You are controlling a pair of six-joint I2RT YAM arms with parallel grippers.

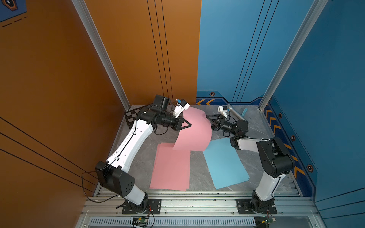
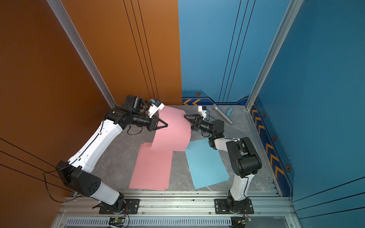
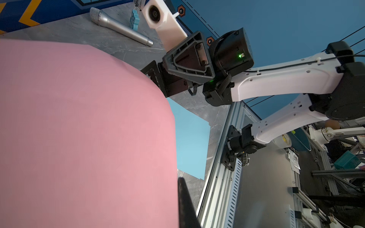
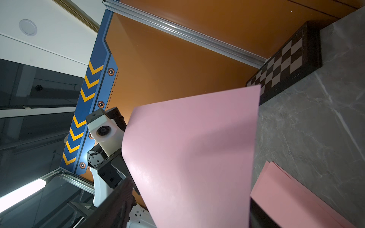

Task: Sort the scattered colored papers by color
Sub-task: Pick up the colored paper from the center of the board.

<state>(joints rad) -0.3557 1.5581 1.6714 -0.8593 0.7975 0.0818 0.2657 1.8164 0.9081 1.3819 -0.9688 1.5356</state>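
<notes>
Left gripper (image 1: 188, 125) pinched shut on pink sheet (image 1: 194, 130), arched up at 12 o'clock of table (image 1: 197, 177). Right gripper (image 1: 209, 120) jaws spread, straddling its far edge. Pink pile (image 1: 170, 167) at 7 o'clock, blue pile (image 1: 226, 163) at 4. Likely step: carrying pink home. Next, your right gripper closes on the sheet's edge.

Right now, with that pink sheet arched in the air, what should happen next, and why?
Probably the left hand should pass the lifted, arched pink paper sheet to the right hand. It is shut on the sheet's edge, the right hand stands open, and the sheet's low end hangs over the pink pile.
</notes>
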